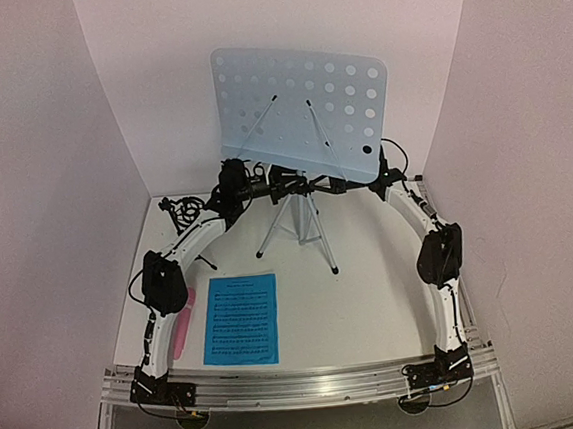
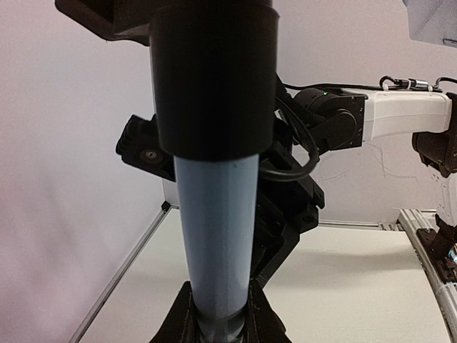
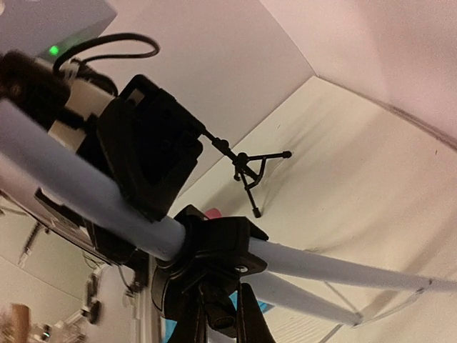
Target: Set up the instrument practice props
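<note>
Four props on table (image 1: 374,297), largest first. Stand (image 1: 302,103) at centre rear: upright on splayed silver legs, pale-blue perforated desk tilted back, two thin wire page-holders lying across its face, no page on it yet. Left gripper (image 2: 218,320) clamped on pale post near black collar, probably to steady it. Right gripper (image 3: 218,314) pinched nearly together on black fitting of same post, likely for adjusting or locking it. Sheet (image 1: 241,321) flat at front left, bright blue with printed staves, within easy reach for later loading; one page or two stacked, not discernible. Mic stand (image 1: 178,212) at rear left: small black tripod, partly hidden behind left arm (image 1: 162,281), ring mount too small to make out. Mic (image 1: 183,324) just beside sheet: pink stick, lying partly under left arm, not yet mounted.
</note>
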You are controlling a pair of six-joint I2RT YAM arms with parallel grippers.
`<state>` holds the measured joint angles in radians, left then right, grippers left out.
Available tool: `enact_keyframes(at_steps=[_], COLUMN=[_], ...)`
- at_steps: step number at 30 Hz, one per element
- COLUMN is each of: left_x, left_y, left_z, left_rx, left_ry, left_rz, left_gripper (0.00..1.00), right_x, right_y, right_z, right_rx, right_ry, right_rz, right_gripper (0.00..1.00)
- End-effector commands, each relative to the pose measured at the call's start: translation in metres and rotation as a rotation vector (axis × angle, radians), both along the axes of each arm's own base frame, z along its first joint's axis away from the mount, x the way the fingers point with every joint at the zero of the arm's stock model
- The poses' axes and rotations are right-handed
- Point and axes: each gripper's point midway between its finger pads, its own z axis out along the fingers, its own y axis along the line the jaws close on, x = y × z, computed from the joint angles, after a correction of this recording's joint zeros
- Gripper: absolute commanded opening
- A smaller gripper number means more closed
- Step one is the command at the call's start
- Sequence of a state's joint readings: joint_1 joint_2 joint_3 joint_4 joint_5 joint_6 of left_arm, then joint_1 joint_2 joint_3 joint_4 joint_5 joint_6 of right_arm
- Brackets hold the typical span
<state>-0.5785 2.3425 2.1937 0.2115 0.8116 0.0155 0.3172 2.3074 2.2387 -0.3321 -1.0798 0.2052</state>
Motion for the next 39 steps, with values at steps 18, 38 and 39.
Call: enact_keyframes(at_steps=[18, 38, 39], left_x=[0.015, 0.017, 0.017], left_y=[0.006, 0.007, 0.007], left_z=[-0.012, -0.015, -0.015], left_rx=[0.086, 0.098, 0.097], left_ry=[-0.171, -0.194, -0.190], left_rz=[0.088, 0.097, 0.095], left_gripper=[0.00, 0.00, 0.00], right_x=[-0.056, -0.023, -0.019], right_y=[0.045, 0.024, 0.017], right_z=[-0.038, -0.004, 0.001], right_rx=[-0.033, 0.117, 0.137], right_ry=[1.410, 1.493, 1.462], right_rz=[-0.058, -0.202, -0.222], right_gripper=[0.00, 0.38, 0.41])
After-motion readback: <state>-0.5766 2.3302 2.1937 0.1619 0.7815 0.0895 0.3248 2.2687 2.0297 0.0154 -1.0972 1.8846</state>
